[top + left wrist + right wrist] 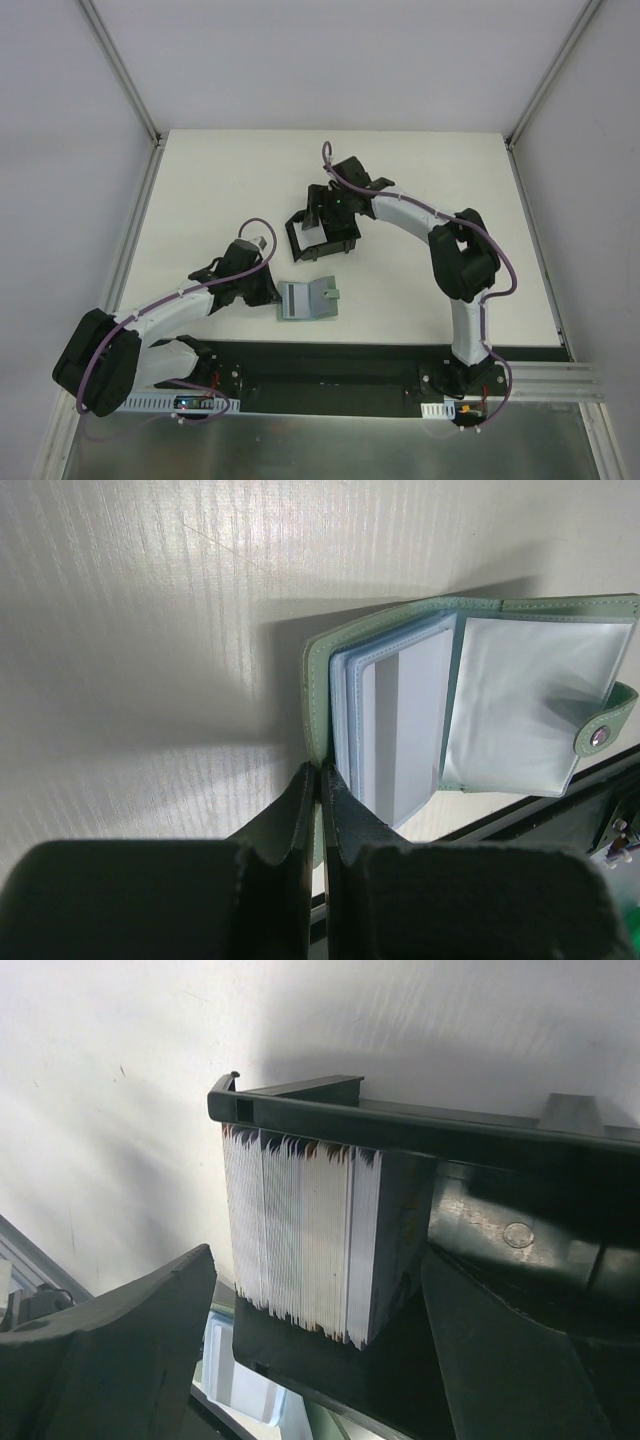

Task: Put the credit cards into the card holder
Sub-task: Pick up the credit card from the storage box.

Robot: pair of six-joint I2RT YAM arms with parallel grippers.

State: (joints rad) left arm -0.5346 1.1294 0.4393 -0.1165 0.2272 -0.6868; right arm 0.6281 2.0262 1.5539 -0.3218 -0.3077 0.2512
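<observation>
The grey-green case (305, 300) lies open near the table's front edge, and my left gripper (272, 292) is shut on it. In the left wrist view the left gripper (322, 772) pinches the case's left cover (318, 680). A whitish-grey credit card (405, 720) with a darker stripe sits in a clear sleeve, a light blue edge (345, 705) beside it. The black card holder (320, 250) stands mid-table under my right gripper (325, 205). A stack of thin white cards (295, 1230) stands inside the holder (400, 1125). My right gripper (315, 1260) is open, its fingers straddling the stack without touching it.
A black base strip (330, 360) runs along the table's near edge by the arm mounts. White walls with metal posts (120, 70) close in the white table (230, 180) on three sides. The open case (235, 1380) shows below the holder in the right wrist view.
</observation>
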